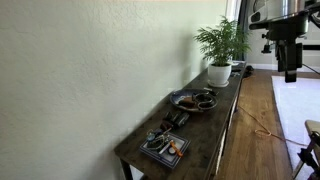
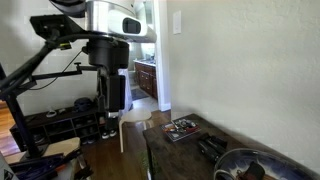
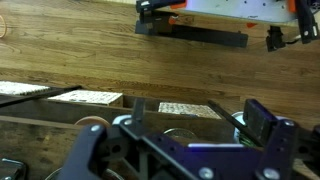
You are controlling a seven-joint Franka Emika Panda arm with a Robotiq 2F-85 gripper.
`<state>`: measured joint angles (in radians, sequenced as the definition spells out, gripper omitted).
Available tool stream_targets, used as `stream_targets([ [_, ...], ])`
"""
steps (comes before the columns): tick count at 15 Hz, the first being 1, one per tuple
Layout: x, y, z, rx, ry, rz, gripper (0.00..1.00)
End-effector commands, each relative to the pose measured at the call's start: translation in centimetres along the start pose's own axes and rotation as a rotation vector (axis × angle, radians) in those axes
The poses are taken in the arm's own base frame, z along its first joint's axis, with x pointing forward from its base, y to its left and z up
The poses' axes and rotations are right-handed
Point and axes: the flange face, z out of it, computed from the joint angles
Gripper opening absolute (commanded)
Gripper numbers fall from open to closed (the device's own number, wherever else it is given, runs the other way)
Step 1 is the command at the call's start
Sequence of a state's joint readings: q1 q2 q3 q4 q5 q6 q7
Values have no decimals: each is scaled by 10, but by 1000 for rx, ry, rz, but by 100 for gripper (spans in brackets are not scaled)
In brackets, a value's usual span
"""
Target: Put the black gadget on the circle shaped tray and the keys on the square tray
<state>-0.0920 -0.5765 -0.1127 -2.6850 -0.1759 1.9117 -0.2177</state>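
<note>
A long dark table [image 1: 215,135] stands along the wall. The round dark tray [image 1: 193,100] sits mid-table and also shows in an exterior view [image 2: 250,160]. The small square tray [image 1: 164,148] lies near the table's close end, seen in both exterior views [image 2: 182,128], with an orange item and small clutter on it. The black gadget [image 1: 174,121] lies on the table between the trays, seen again in an exterior view [image 2: 210,148]. The keys are too small to pick out. My gripper [image 1: 290,68] hangs open and empty over the floor, well away from the table [image 2: 113,108] [image 3: 195,125].
A potted plant in a white pot [image 1: 220,70] stands at the table's far end. An orange cable runs over the wooden floor [image 1: 262,125]. A camera stand [image 1: 308,150] is by the rug. Shelves with clutter [image 2: 60,125] stand behind the arm.
</note>
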Motion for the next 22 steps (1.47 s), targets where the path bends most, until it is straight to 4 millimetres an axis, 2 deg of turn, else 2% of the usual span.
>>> stream_targets([
  [1,11,0,-1,-9,11,1,100],
  [4,28,2,-2,-22,58,13,100],
  [8,64,0,-2,-44,124,-14,100],
  [13,113,-15,6,-69,135,-98,100],
  [17,145,-28,8,-81,126,-141,100],
  [19,155,-35,5,-82,124,-156,100],
  [20,143,-29,9,-82,114,-139,100],
  [22,152,-33,8,-85,114,-149,100],
])
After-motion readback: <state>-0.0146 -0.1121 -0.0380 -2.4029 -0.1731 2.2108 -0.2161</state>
